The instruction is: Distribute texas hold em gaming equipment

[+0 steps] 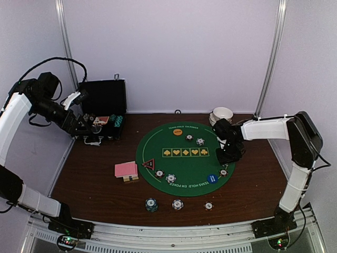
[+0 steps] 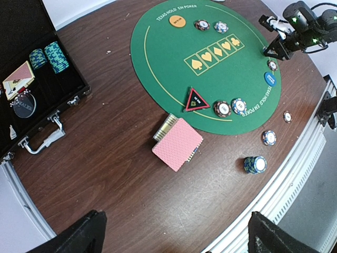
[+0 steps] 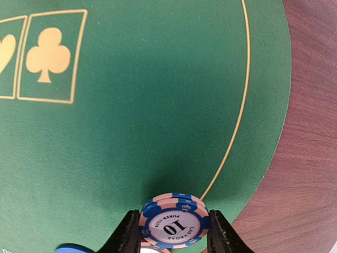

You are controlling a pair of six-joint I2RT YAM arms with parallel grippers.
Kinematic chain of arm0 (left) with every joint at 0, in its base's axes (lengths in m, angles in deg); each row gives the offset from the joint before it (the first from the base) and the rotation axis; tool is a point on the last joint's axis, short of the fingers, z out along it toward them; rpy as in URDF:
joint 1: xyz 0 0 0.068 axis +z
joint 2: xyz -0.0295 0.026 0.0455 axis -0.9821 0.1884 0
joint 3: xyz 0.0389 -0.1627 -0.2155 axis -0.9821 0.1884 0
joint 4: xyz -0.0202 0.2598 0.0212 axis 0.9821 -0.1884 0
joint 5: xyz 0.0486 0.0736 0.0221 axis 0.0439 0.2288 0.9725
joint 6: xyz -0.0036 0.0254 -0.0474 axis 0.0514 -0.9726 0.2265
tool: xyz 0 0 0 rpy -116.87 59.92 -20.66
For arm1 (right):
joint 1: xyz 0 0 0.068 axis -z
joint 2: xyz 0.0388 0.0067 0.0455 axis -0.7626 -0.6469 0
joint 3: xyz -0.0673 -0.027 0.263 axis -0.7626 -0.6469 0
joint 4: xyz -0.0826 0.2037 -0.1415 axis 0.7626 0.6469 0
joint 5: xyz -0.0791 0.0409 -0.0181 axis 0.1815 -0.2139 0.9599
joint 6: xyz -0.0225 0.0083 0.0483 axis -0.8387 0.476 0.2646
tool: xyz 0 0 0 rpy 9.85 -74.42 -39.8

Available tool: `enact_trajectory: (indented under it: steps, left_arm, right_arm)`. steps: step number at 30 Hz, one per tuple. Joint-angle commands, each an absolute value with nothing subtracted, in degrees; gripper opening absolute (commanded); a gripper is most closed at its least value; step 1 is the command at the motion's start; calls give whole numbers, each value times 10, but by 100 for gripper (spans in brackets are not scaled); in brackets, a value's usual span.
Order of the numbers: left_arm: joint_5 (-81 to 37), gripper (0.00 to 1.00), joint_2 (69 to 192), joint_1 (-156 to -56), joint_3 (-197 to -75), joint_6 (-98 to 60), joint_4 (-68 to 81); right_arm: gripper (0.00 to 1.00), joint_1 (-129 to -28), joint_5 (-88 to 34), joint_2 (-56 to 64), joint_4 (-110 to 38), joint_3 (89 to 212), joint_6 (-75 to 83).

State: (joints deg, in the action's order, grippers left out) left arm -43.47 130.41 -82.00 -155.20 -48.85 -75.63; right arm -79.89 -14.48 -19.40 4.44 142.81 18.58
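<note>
My right gripper (image 3: 174, 227) is shut on a blue-and-pink poker chip (image 3: 174, 221) marked 10, low over the right side of the green mat (image 3: 131, 116), just inside its yellow line. The blue button (image 3: 71, 249) peeks in beside it. In the top view the right gripper (image 1: 229, 153) is at the mat's (image 1: 179, 161) right rim. My left gripper (image 2: 176, 240) hangs open and empty high over the table's left, near the black case (image 1: 102, 105). Pink-backed cards (image 1: 125, 169) lie left of the mat, beside the triangle marker (image 1: 148, 164). The orange button (image 1: 177, 132) sits at the mat's far edge.
Chips lie on the mat (image 1: 170, 178) and in front of it on the wood (image 1: 151, 204) (image 1: 177, 204) (image 1: 208, 205). The open case holds chip stacks (image 2: 50, 57) and a card pack (image 2: 18, 79). White bowls (image 1: 222, 114) stand at the back right.
</note>
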Motion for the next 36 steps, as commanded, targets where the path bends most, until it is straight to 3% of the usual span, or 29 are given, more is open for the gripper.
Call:
enact_trajectory:
  steps: [1, 15, 18, 23, 30, 36]
  left_arm:
    - [-437, 98, 1303, -823, -1567, -490, -758]
    - [-434, 98, 1301, -823, -1562, -490, -755]
    - [-434, 98, 1300, -823, -1562, -489, -755]
    - [-431, 98, 1297, -823, -1561, -489, -755]
    - [-430, 98, 1302, -823, -1560, -489, -755]
    - [-431, 98, 1302, -824, -1557, -486, -751]
  right_arm:
    - [20, -793, -142, -177, 32, 1405, 195]
    - [25, -776, -137, -183, 7, 1400, 190]
    - [48, -776, -141, -188, 10, 1399, 190]
    - [74, -780, -132, -143, 23, 1399, 194]
    - [84, -845, -99, -47, 85, 1456, 188]
    - [90, -1035, -91, -65, 117, 1544, 187]
